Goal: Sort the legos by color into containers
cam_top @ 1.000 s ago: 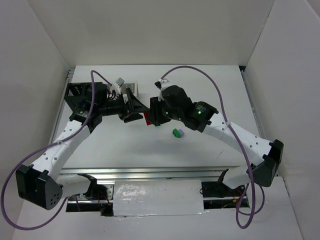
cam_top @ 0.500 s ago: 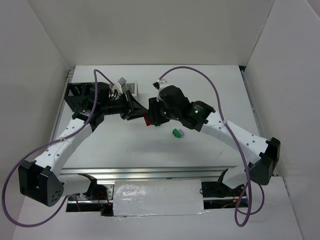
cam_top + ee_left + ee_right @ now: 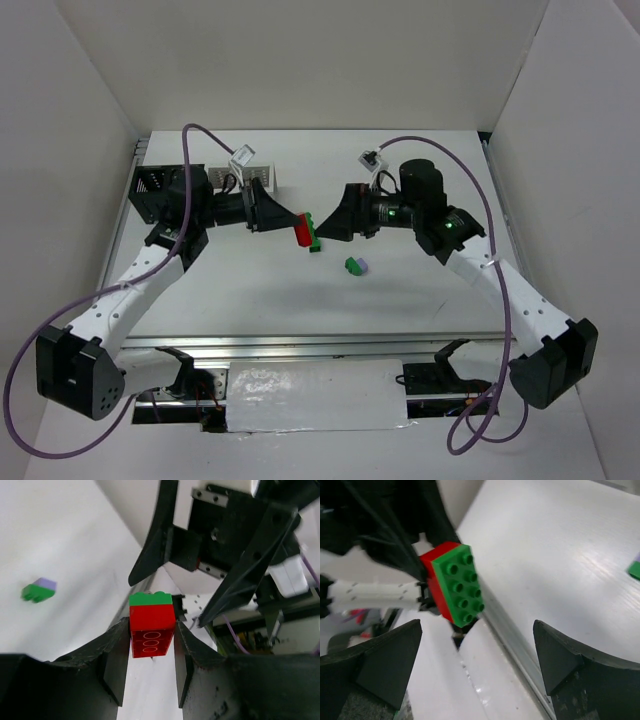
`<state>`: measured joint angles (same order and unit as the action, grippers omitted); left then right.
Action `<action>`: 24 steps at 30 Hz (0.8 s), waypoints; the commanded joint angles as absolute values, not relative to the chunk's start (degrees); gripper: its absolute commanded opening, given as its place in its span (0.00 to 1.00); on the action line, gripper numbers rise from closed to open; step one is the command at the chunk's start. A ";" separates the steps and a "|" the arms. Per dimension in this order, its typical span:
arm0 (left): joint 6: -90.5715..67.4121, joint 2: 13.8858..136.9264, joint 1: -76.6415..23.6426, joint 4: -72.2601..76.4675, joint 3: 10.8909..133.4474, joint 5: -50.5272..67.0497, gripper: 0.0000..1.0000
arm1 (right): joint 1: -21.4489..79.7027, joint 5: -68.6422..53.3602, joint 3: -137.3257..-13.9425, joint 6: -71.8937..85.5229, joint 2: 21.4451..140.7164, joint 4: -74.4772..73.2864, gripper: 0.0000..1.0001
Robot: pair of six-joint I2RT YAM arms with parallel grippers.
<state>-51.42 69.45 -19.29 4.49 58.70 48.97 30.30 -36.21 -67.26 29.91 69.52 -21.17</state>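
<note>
— Desk: Top view?
— Photo: Shows a red lego (image 3: 302,231) clamped in the left jaws above the middle of the counter (image 3: 250,300), with a green lego (image 3: 315,241) stuck to it. Finds the right jaws spread wide just beside them, gripping nothing. Catches a green-and-lavender pair (image 3: 355,266) lying loose nearby, on the near-edge side. Puts the white containers (image 3: 262,174) and black container (image 3: 150,184) at the far left corner.
— Desk: Left wrist?
— Photo: Confirms the clamp: red lego squeezed on both sides, green lego on top.
— Desk: Right wrist?
— Photo: Faces the green lego's studs, red lego behind. Right jaws well apart, touching neither.
</note>
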 commanded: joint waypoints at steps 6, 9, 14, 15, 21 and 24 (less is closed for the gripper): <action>-68.71 67.06 -20.48 51.38 50.10 65.91 0.00 | 30.23 -57.05 -60.66 39.36 63.81 4.44 0.94; -72.42 67.85 -20.83 57.39 49.75 66.09 0.00 | 30.50 -57.66 -60.82 40.69 64.60 6.69 0.90; -73.48 67.24 -21.00 59.24 49.57 65.57 0.00 | 31.64 -55.46 -63.19 37.97 66.00 4.30 0.83; -73.30 67.24 -21.01 58.63 49.66 65.57 0.00 | 31.64 -55.46 -63.11 38.40 66.09 5.00 0.81; -69.44 66.53 -21.09 52.04 49.83 64.60 0.00 | 33.75 -55.81 -63.02 40.78 66.80 9.05 0.69; -67.15 66.18 -21.09 48.79 50.27 63.81 0.00 | 35.07 -55.28 -63.54 40.43 67.32 9.23 0.56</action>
<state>-70.59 67.51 -20.88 49.39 49.30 64.34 33.89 -54.98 -61.10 40.14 66.98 5.41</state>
